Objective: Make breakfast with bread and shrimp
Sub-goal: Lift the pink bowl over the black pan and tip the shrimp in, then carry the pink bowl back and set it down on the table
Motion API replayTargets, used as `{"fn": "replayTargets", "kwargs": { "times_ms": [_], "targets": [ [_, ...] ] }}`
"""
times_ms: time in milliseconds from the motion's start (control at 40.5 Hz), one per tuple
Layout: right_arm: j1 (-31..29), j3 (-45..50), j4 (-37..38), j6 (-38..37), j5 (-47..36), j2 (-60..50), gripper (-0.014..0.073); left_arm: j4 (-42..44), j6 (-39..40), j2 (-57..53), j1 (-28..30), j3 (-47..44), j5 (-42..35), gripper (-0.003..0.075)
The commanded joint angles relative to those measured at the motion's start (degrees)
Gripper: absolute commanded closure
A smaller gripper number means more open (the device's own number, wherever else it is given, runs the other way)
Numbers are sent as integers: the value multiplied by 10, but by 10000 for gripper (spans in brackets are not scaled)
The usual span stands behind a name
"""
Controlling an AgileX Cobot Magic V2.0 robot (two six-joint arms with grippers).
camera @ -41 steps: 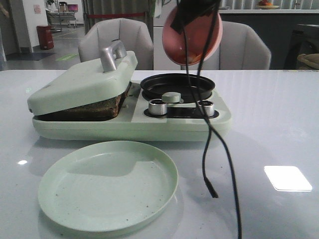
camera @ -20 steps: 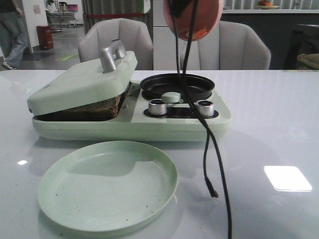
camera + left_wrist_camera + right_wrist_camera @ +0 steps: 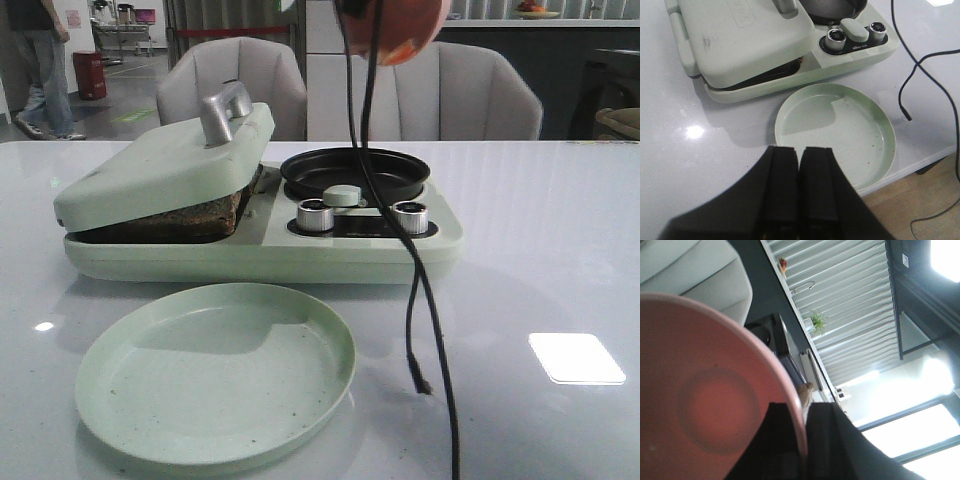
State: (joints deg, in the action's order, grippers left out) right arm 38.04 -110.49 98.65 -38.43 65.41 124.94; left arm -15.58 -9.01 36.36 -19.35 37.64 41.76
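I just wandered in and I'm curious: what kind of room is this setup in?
Probably an office or lab break area, not a home kitchen. Grey padded chairs line a large white table, a breakfast maker sits on it, and a person walks an open hallway behind.

Free room and obstacles as I see them: the breakfast maker spans the desk's middle, its lid tilted; the green plate fills the near edge; dangling black cables cross right of centre; right side open.
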Motion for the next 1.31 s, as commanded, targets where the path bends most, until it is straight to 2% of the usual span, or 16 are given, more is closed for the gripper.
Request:
{"fn": "replayTargets", "kwargs": {
  "times_ms": [0, 370, 518, 592, 814, 863, 1085, 1283],
  "targets": [
    [0, -13, 52, 21, 27, -11, 549, -8, 2, 0, -4, 16, -40, 619],
    [2, -20, 50, 25, 31, -8, 549, -8, 2, 0, -4, 16, -40, 619],
    [2, -20, 32, 23, 59, -21, 549, -8, 2, 0, -4, 16, -40, 619],
    [2, -20, -21, 23, 68, -44, 549, -8, 2, 0, -4, 16, -40, 619],
    [-17, -10, -292, 27, 44, -157, 549, -8, 2, 0, -4, 16, -40, 619],
    [-23, 4, -333, 36, 37, -181, 549, -8, 2, 0, -4, 16, -40, 619],
    [-68, 147, -514, 117, -38, -316, 549, -8, 2, 0, -4, 16, -40, 619],
    [-158, 271, -723, 232, -61, -412, 549, -8, 2, 0, -4, 16, -40, 619]
  ]
}}
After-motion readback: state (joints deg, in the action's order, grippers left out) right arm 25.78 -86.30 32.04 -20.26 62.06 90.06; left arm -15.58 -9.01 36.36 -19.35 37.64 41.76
